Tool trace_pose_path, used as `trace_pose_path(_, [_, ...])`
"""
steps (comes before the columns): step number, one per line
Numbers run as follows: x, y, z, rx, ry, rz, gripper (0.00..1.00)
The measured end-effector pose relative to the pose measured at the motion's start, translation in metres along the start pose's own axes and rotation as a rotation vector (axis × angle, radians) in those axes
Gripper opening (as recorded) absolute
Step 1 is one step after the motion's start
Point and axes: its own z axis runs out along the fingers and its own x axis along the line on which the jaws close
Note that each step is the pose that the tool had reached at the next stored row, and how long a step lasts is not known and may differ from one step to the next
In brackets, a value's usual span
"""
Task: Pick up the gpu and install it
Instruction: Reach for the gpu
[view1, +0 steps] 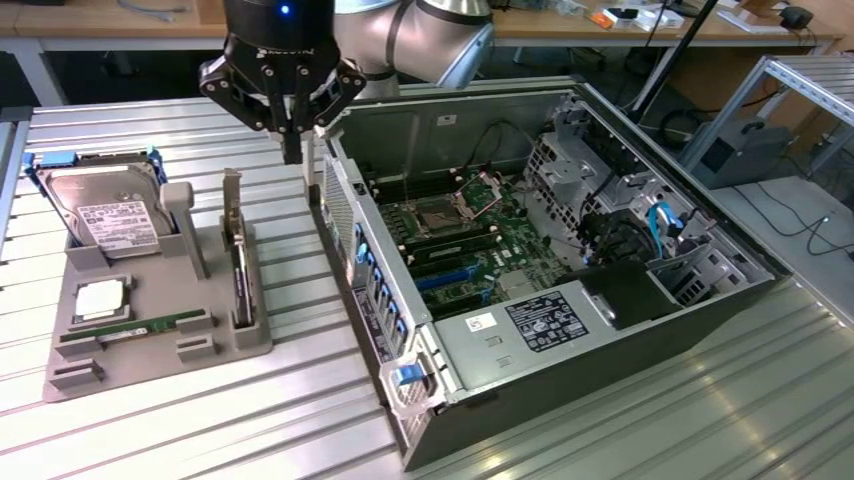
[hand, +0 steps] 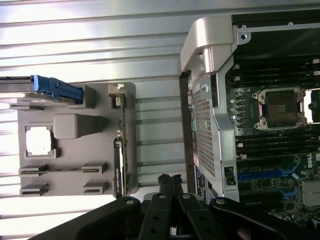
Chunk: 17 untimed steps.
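Two hazards stand out from here. The fingers (view1: 291, 140) are pressed together and hold nothing, hanging over the counter (view1: 134, 130) in the gap between the grey tray (view1: 160, 352) and the open computer case (view1: 344, 200), close to the case's rear wall. The gpu (view1: 239, 262) stands on edge in a slot along the tray's side nearest the case, with its silver bracket (view1: 231, 198) rising at the far end. Moved over the card and brought down closed, the fingers would likely strike the card's thin top edge rather than straddle it, rocking it in its slot. The tall grey post (view1: 180, 222) just beside the card and the nearby case wall leave little room, so a sideways error could snag either one. A grip taken off-centre may let the card tilt.
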Motion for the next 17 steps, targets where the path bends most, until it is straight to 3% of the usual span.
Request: trace_pose_path(17, [0.013, -0.001, -0.0004, 0.0, 0.0, 0.0, 0.11])
